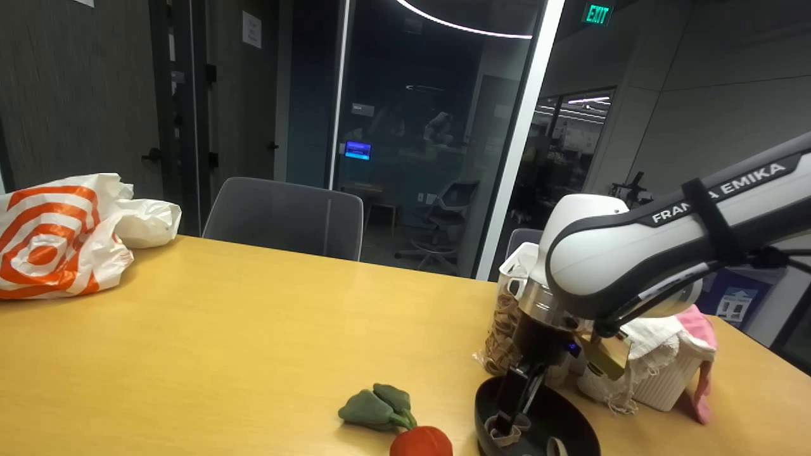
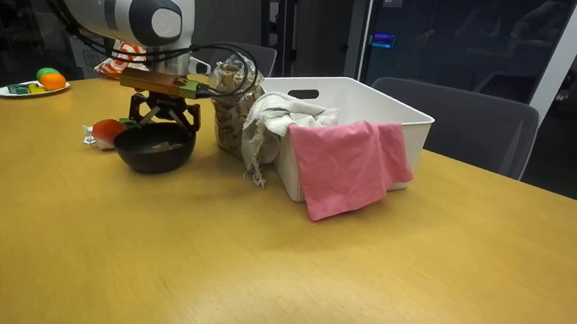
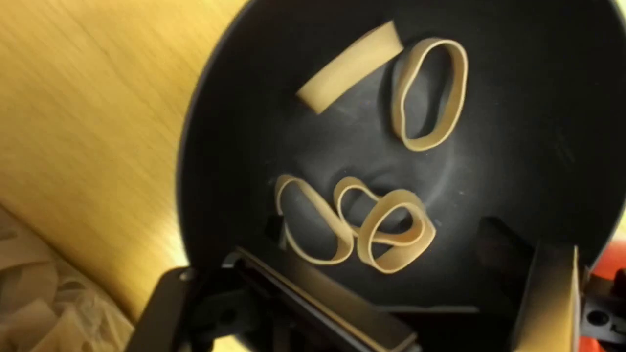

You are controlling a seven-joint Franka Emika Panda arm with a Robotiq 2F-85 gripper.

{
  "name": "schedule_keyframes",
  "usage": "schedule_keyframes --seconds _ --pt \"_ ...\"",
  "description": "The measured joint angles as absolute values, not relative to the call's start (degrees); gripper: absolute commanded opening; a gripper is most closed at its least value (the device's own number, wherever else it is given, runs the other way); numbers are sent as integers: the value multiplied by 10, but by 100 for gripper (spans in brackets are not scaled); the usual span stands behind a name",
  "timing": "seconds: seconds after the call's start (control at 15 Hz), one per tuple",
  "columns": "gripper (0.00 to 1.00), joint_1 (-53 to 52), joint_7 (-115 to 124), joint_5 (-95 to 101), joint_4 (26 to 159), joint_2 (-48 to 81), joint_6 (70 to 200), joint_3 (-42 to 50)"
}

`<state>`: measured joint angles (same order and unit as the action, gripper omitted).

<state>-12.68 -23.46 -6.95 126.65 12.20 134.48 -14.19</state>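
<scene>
My gripper (image 3: 384,230) points down into a black bowl (image 2: 150,160), its two fingers wide apart with nothing pinched between them. Several tan rubber bands lie on the bowl's floor in the wrist view. A flat band (image 3: 351,67) and an oval band (image 3: 459,93) rest toward the top. Lower down, a looped band (image 3: 323,208) lies beside a twisted pair of loops (image 3: 397,198), roughly between the fingertips. The left fingertip overlaps the edge of that looped band; I cannot tell whether they touch. In an exterior view the gripper (image 1: 514,415) reaches inside the bowl's rim.
A clear bag of tan bands (image 2: 230,119) stands close to the bowl. Beside it is a white bin (image 2: 413,141) draped with a pink cloth (image 2: 347,161) and an off-white cloth (image 2: 292,112). A red toy vegetable (image 1: 421,442) with green leaves (image 1: 370,410) lies near the bowl.
</scene>
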Motion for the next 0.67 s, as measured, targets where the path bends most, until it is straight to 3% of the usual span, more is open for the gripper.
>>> schedule_keyframes --seconds 0.13,0.2,0.33,0.67 --pt "100 -127 -241 -69 1267 141 1356 -142" --pt "75 -127 -244 -69 1269 150 1363 -143" --pt "67 -126 -246 -66 1269 157 1374 -143" --pt "27 -123 -257 -61 1270 154 1379 -146"
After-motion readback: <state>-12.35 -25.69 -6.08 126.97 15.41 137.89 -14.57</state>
